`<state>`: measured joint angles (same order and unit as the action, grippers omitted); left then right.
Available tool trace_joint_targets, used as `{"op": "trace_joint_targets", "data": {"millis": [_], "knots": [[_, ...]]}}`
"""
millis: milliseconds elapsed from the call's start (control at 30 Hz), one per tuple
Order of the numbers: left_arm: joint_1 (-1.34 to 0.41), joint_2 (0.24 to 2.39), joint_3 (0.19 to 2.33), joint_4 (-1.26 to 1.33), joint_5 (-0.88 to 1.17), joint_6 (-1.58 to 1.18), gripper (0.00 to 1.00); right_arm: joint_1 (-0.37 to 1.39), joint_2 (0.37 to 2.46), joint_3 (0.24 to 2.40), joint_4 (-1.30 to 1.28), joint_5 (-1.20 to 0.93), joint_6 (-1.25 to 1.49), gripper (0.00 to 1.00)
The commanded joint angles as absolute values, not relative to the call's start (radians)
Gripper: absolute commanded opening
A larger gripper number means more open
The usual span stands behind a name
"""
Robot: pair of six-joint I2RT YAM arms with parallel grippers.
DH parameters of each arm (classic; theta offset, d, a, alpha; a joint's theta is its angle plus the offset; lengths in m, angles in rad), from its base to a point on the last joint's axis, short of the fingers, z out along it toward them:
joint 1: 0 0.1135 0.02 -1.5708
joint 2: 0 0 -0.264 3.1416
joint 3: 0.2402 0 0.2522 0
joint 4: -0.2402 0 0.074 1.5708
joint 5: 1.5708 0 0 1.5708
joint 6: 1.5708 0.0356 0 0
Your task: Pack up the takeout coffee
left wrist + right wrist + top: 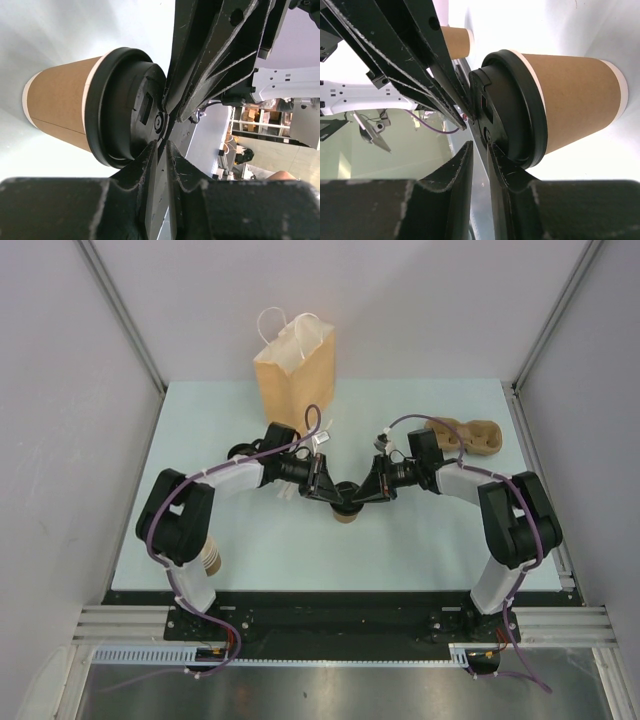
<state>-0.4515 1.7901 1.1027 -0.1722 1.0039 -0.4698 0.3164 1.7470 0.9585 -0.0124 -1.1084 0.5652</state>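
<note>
the big pale table (420, 540) shows open room from its middle out to the front and right edges. the brown paper bag (295, 375) stands near the back edge. a tan cup tray (467, 435) lies back right. a stack of cups (210, 558) sits by the left arm. the coffee cup (347, 516) stands upright mid-table with its black lid (125, 110) on. the left gripper (325, 486) and right gripper (372, 486) meet on the lid, both 2 narrow; i cannot tell if they pinch anything
</note>
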Motion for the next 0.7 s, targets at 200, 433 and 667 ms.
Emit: {"op": "trace_joint_targets", "data": {"millis": [200, 433, 667], "knots": [[-0.439, 1.868, 1.097, -0.218, 0.899, -0.410, 0.17, 0.301, 1.819, 0.953, -0.066, -0.992, 0.502, 0.23], [-0.422, 1.899, 1.095, -0.233, 0.879, -0.396, 0.16, 0.304, 1.847, 0.953, -0.055, -0.977, 0.506, 0.22], [-0.417, 1.917, 1.101, -0.238, 0.881, -0.396, 0.16, 0.302, 1.881, 0.962, -0.054, -0.962, 0.511, 0.21]]}}
